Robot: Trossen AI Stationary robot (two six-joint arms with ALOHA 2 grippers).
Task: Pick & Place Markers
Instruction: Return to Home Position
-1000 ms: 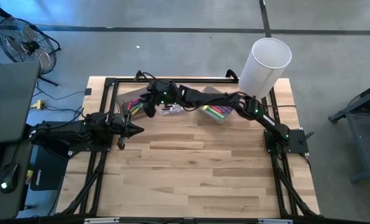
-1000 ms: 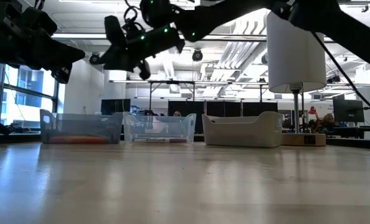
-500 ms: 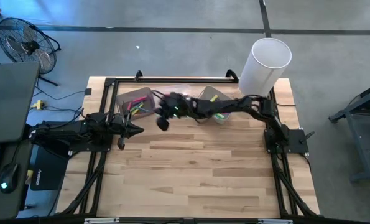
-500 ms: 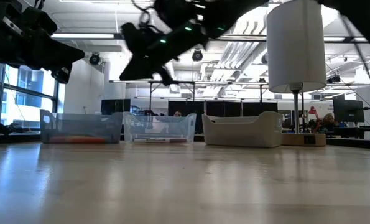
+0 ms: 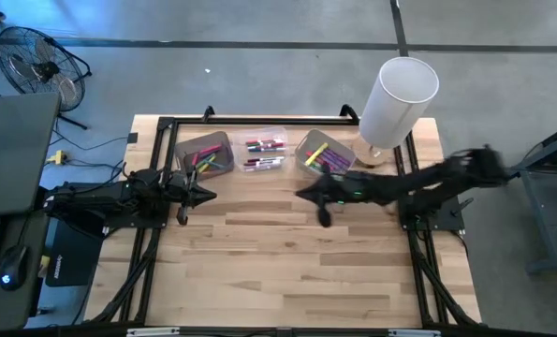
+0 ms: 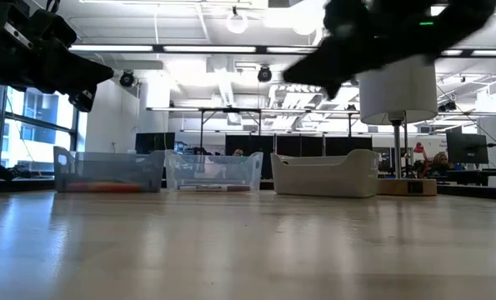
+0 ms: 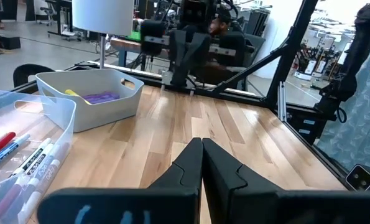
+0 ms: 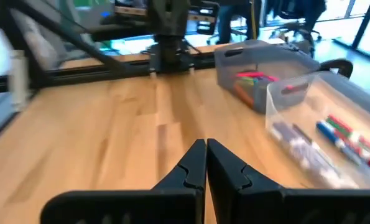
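Observation:
The markers lie in three small bins at the table's far edge: a grey bin [image 5: 206,153], a clear bin [image 5: 265,152] and another grey bin [image 5: 319,154]. The left wrist view shows yellow and purple markers [image 7: 92,96] in a grey bin. In the right wrist view, red, blue and green markers [image 8: 343,134] lie in the clear bin. My right gripper [image 5: 300,195] hangs shut above the table, just to the near side of the right grey bin, with nothing in it [image 8: 206,150]. My left gripper [image 5: 206,196] waits shut at the table's left [image 7: 202,148].
A tall white cylinder lamp [image 5: 397,96] stands at the far right corner. A black frame [image 5: 166,131] runs along the table's edges. Bare wooden tabletop [image 5: 297,262] stretches across the middle and near side.
My right gripper has swept from above the left grey and clear bins toward the table's right edge, sinking a little, as the arm folds back toward its base. Its fingers, apart a second ago, are now together. The clear bin's markers, covered by the arm before, show now.

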